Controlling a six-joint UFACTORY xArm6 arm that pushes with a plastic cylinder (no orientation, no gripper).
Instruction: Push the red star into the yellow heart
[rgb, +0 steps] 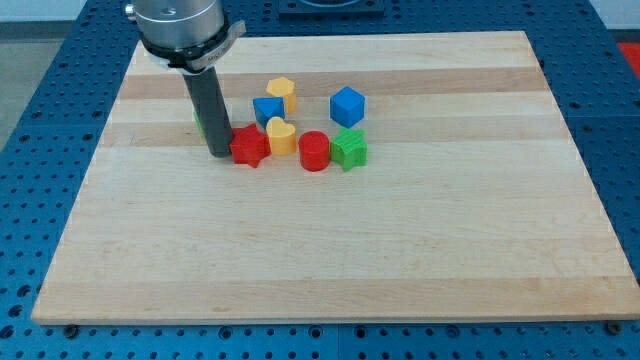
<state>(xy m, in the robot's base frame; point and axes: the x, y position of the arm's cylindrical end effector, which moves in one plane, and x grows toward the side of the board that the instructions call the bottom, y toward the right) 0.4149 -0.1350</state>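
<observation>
The red star (249, 147) lies left of the board's middle. The yellow heart (282, 136) sits right against the star's right side, touching or nearly touching it. My tip (220, 155) rests on the board at the star's left edge, in contact or almost so. The dark rod rises from it toward the view's top left.
A red cylinder (314, 151) and a green star (350, 148) lie right of the heart. A blue block (266, 109), a second yellow block (282, 92) and a blue cube (347, 105) lie above them. A green block (199, 122) peeks out behind the rod. All sit on the wooden board (330, 250).
</observation>
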